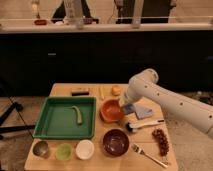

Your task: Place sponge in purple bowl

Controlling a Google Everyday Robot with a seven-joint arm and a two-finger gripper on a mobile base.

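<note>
While the arm reaches in from the right edge of the wooden table (61, 91), the gripper (125, 105) is raised above the table, just beside the right rim of the orange bowl (111, 111). The jaws are closed. The sponge (129, 109) is located directly at the fingertips, between the orange bowl and the grey-blue folded cloth (144, 113); whether the jaws clamp it or only touch it cannot be determined. The purple bowl (116, 142) stands nearer the front edge, below the orange bowl and apart from the gripper; nothing is visible in its glossy interior.

Other items:
- Green tray (50, 120), left of the orange bowl, holding one curved green vegetable (77, 114).
- White cup (85, 149), just left of the purple bowl.
- White-handled brush (144, 124), between the cloth and the purple bowl.
- Fork (148, 154), right of the purple bowl.
</note>
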